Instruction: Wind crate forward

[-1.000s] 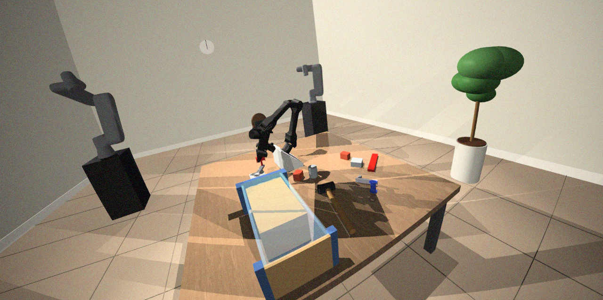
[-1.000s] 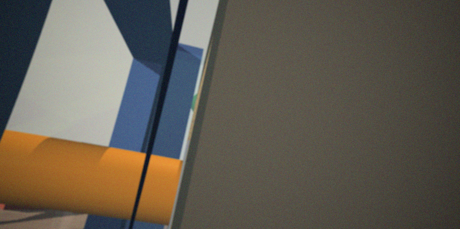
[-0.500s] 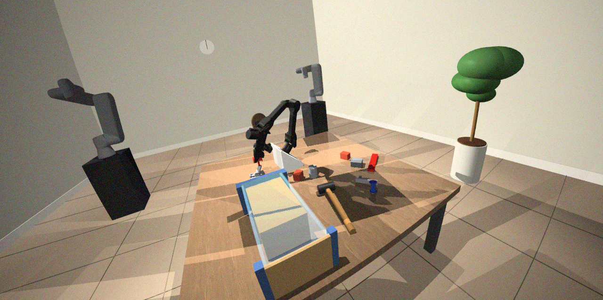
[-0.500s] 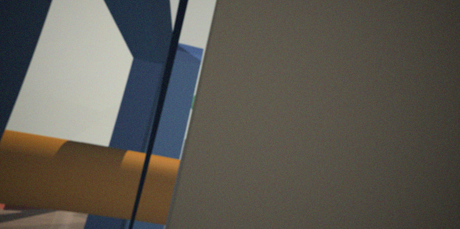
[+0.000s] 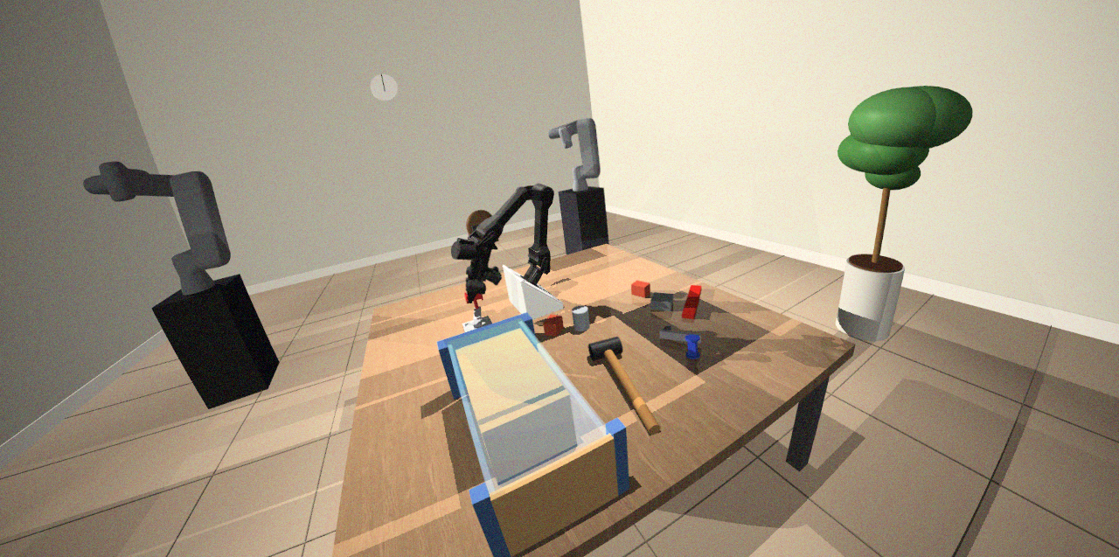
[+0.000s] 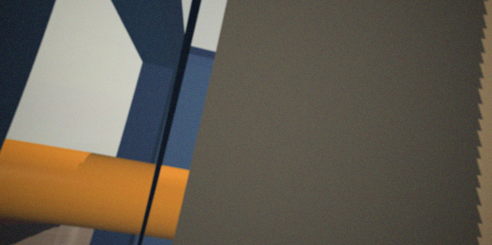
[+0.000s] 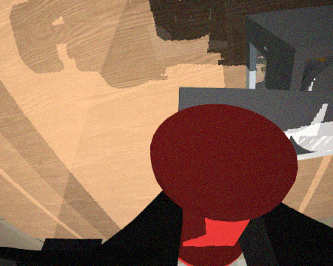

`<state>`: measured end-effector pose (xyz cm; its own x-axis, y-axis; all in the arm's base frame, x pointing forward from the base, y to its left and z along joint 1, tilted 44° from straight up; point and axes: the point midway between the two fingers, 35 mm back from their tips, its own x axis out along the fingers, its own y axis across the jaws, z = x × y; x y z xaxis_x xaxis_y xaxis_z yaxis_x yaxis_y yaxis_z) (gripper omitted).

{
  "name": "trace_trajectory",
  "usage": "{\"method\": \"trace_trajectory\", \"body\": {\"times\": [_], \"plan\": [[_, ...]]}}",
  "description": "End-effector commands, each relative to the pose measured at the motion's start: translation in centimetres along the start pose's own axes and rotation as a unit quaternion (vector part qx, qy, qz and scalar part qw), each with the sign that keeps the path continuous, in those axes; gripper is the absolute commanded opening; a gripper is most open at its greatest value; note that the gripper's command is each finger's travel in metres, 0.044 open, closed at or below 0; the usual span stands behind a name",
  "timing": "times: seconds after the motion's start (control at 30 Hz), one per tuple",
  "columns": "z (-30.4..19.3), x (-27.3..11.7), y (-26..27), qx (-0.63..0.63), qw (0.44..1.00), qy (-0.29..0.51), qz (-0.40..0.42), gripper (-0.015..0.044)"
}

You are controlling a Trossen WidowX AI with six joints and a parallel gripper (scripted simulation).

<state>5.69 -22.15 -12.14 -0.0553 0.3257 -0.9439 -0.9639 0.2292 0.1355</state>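
My gripper (image 5: 474, 292) (image 7: 212, 229) is shut on the red knob (image 7: 222, 162) of the winch handle, at the far left of the bench. The handle's grey crank arm (image 7: 211, 97) runs from under the knob toward the grey winch (image 7: 318, 33); the knob hides part of it, and the key and hole do not show. The crate (image 5: 508, 369) sits in the guard cubby (image 5: 552, 487) and looks flat, its far end close to the blue-posted mouth frame (image 5: 486, 328). Whether they touch cannot be told. A brownish face fills the right of the exterior view.
A white panel (image 5: 525, 296) stands just right of my gripper. Beyond the cubby lie a red block (image 5: 552, 324), a grey cylinder (image 5: 580, 318) and a mallet (image 5: 622, 377). Farther right are a red bar (image 5: 691, 302), a blue spool (image 5: 692, 346) and several small pieces.
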Motion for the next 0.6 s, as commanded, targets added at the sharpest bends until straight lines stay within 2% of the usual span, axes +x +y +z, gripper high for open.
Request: {"method": "trace_trajectory", "body": {"times": [0.0,0.57], "plan": [[-0.8,0.6,-0.1,0.0,1.0,0.005,0.001,0.0],[-2.5,1.3,-0.5,0.0,1.0,0.006,0.0,0.0]]}}
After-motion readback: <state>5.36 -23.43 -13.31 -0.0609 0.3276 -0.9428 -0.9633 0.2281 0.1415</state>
